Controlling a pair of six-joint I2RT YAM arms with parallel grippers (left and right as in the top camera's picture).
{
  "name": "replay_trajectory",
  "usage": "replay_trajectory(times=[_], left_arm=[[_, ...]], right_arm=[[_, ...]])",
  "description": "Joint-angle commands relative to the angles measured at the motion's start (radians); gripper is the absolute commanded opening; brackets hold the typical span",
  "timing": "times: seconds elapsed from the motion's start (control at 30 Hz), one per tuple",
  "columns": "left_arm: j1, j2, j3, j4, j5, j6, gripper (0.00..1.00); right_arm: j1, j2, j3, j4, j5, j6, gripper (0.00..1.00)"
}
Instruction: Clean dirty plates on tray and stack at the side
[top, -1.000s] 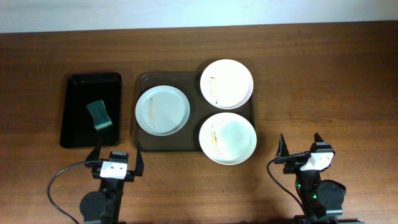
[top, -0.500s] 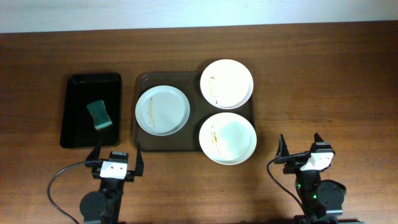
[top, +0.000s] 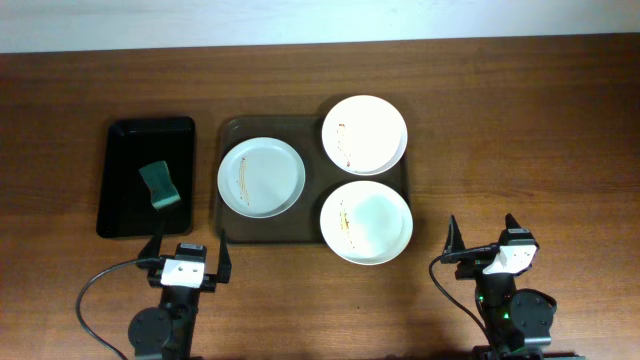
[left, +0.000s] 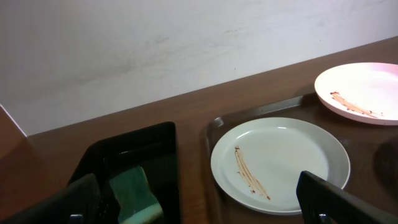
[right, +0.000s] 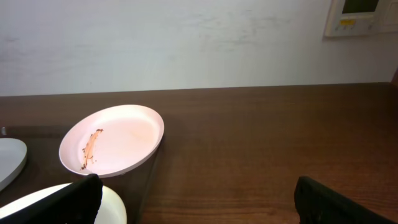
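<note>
Seemingly not started yet. On the tray (top: 232, 228), near the middle of the table (top: 560, 120): a left plate (top: 261, 176), a far plate (top: 364, 133) over the tray's far right corner, a near plate (top: 366, 222) over its near right corner, all with brown streaks. By the table's near edge: left gripper (top: 192, 241) and right gripper (top: 481, 222), both wide open, holding nothing. Next, most likely: reach left for the green sponge (top: 159, 185) in the black tray (top: 125, 150). No change from a second ago.

Left pincer (top: 191, 241), right pincer (top: 482, 221): both agape
</note>
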Motion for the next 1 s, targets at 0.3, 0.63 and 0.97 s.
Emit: replay_trajectory(times=[0.3,0.63,0.97], left_arm=[[-0.002,-0.008,-0.007,0.0,-0.011,0.012,0.99],[-0.002,-0.008,-0.007,-0.005,-0.056,0.013,0.99],[-0.002,-0.008,-0.006,0.121,0.072,-0.026,0.99]], right_arm=[[0.006,-0.006,-0.005,-0.005,0.002,0.003,0.98],[0.005,-0.006,-0.005,0.0,0.002,0.003,0.98],[0.005,-0.006,0.02,0.028,0.0,0.003,0.98]])
